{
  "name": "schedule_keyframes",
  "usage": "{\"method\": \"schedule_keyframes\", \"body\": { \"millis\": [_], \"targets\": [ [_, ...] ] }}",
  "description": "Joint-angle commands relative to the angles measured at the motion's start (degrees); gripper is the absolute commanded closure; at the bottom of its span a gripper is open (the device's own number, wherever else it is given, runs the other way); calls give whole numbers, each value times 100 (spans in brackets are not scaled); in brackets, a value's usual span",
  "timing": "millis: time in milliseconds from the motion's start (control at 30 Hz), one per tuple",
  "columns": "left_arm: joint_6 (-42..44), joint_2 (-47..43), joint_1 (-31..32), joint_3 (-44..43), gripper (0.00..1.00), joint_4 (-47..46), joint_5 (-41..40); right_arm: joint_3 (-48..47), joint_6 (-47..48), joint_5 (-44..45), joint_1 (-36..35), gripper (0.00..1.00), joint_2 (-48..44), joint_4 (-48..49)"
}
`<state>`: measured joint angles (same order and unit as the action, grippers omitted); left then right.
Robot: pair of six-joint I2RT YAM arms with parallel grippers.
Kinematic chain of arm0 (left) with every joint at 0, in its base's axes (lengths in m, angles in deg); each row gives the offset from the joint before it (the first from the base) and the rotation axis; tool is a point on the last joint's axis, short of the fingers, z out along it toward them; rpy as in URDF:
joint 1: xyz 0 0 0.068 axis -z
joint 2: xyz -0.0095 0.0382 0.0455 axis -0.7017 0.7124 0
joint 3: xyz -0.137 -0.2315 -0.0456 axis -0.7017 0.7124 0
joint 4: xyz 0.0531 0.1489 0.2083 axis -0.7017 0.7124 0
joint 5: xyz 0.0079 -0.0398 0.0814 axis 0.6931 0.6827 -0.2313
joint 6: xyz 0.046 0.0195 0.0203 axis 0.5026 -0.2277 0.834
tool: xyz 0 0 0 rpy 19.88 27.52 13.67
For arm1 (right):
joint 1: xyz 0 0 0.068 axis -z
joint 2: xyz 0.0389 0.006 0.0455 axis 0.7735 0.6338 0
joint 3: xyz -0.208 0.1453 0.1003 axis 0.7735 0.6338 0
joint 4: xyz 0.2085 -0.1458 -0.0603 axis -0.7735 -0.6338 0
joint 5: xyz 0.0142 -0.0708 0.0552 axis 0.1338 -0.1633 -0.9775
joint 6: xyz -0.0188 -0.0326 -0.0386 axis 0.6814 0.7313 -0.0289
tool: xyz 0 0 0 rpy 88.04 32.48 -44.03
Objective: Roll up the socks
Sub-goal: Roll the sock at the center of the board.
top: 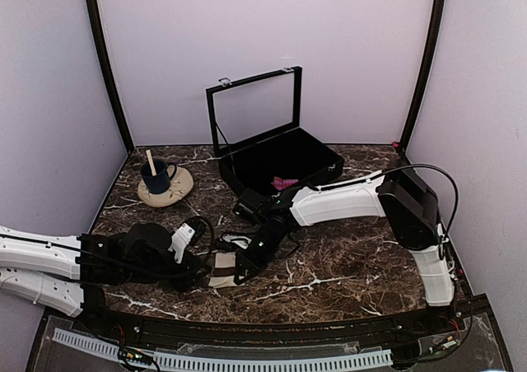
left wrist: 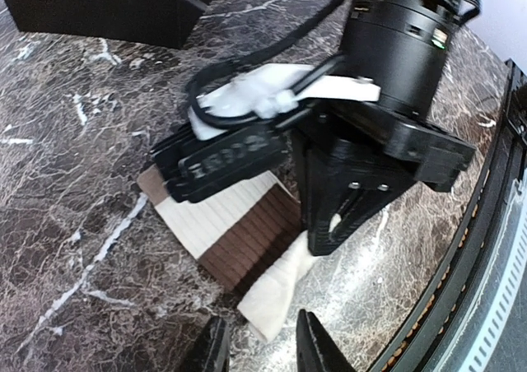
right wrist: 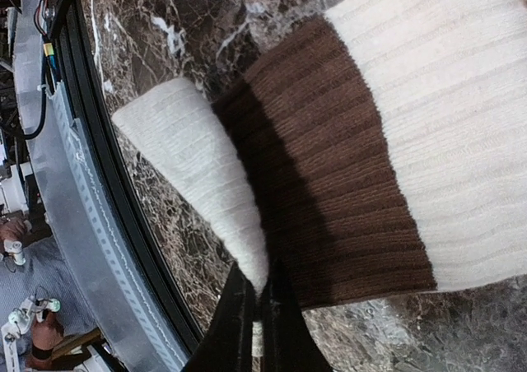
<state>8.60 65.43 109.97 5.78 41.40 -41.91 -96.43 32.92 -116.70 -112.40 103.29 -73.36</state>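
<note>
Ribbed cream sock (right wrist: 428, 117), brown-banded | right gripper (right wrist: 257, 294) pinches its limp folded edge | left gripper (left wrist: 259, 343) spread, empty

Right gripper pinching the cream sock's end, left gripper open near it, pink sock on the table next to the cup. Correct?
Not quite. The pink sock lies inside the open black case, not by the cup; the top view shows it. The right gripper does pinch the cream sock, left gripper open near it.

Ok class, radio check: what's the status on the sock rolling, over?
Right gripper shut on near end of cream sock. Left gripper open, hovering beside it. Cream sock flat, not yet rolled; pink sock in black case. Nothing blocking.
</note>
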Motion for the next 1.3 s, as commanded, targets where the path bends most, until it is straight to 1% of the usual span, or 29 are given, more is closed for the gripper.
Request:
{"method": "schedule_keyframes", "body": {
  "millis": [0,167,233,400,533,633,833,1067,1267],
  "targets": [
    [355,308,259,-75,70,-108,-174,-233,70,-377,92,100,233,-362],
    [771,885,590,-307,70,-167,-190,-196,3,-555,204,100,291,-443],
    [932,1090,728,-419,73,-187,-222,-174,-48,-622,255,100,287,-429],
    [1288,1588,1048,-656,74,-229,-382,-229,-75,-768,303,100,324,-473],
    [1539,2063,1217,-941,74,-51,-729,-234,-62,-841,303,100,340,-498],
    [1692,2434,1349,-1193,73,133,-1171,-234,-51,-893,302,100,345,-517],
    [1983,2918,1453,-1462,73,242,-1751,-247,2,-972,307,100,340,-581],
    [2054,3270,1453,-1586,74,315,-1898,-223,72,-1032,320,100,315,-656],
    [1889,3562,1451,-1714,74,446,-1853,-154,132,-1111,360,100,296,-683]
  ]
}}
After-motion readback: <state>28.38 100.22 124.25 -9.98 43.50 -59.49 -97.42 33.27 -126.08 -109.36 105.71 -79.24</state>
